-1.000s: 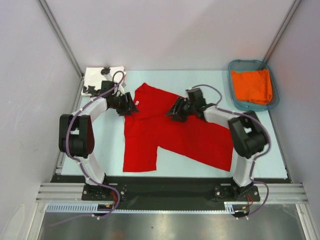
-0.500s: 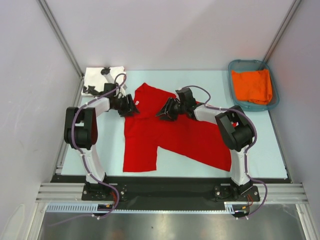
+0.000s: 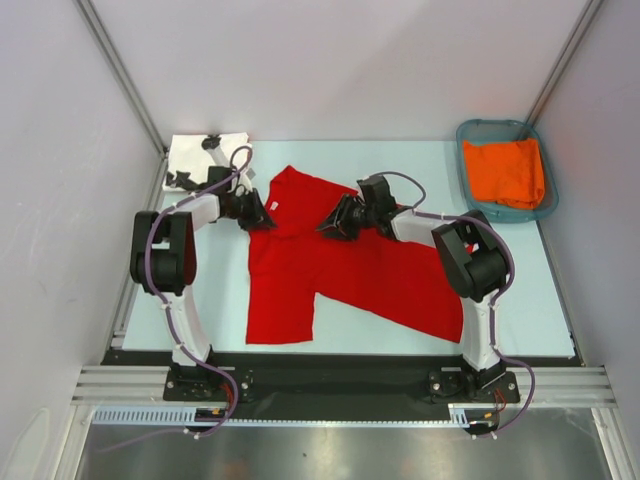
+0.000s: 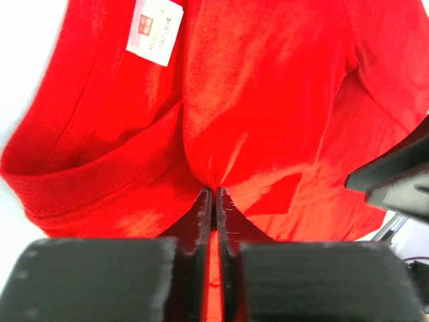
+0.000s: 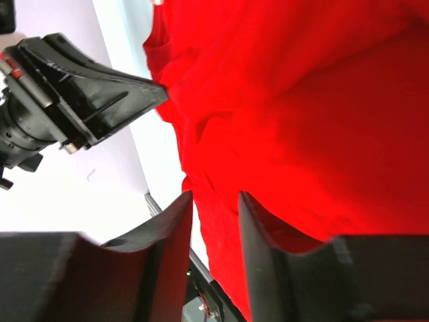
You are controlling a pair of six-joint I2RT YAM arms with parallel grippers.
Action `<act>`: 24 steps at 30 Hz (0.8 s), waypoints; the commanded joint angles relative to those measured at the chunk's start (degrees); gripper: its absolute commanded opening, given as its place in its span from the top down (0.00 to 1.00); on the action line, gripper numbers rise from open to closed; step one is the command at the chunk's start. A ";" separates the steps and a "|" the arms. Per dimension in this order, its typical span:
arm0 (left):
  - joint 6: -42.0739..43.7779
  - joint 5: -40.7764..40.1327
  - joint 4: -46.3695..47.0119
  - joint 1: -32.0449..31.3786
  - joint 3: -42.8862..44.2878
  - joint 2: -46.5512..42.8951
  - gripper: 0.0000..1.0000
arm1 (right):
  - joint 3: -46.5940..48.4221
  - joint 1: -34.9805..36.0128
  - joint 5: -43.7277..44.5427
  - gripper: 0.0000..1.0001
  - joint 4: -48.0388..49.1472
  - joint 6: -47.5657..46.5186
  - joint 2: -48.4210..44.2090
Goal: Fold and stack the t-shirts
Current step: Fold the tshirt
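Red t-shirt point(image 3: 340, 275): mid-table, spread flat; neck label point(image 4: 155, 32) far left, long axis slanting to the near right.
White t-shirt point(image 3: 195, 155): far-left corner, partly hidden by the left arm point(image 3: 160, 260); print unclear.
Teal basket point(image 3: 464, 165): far right, holding orange cloth point(image 3: 505, 172).
Left gripper point(image 4: 214, 194): closed, pinching red cloth.
Right gripper point(image 5: 214, 198): half-open, above the red cloth.

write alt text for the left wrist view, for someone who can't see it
Close up, the black left gripper is shut on a pinched fold of the red t-shirt, which fills nearly the whole view. A white label lies on the cloth near the top left.
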 commanded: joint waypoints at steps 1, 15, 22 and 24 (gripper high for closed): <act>-1.09 3.03 1.69 1.23 1.78 -2.66 0.97 | -0.68 0.56 2.24 0.64 3.82 2.70 -0.36; -12.69 7.60 15.22 1.32 11.45 4.71 1.00 | 2.49 3.11 3.47 0.74 13.14 14.13 9.31; -14.19 8.48 18.74 1.32 13.30 9.11 1.00 | 4.86 3.99 4.97 0.70 17.27 19.23 12.83; -15.15 8.30 22.51 1.32 12.60 8.94 1.00 | 5.65 4.16 6.37 0.70 18.06 20.37 13.62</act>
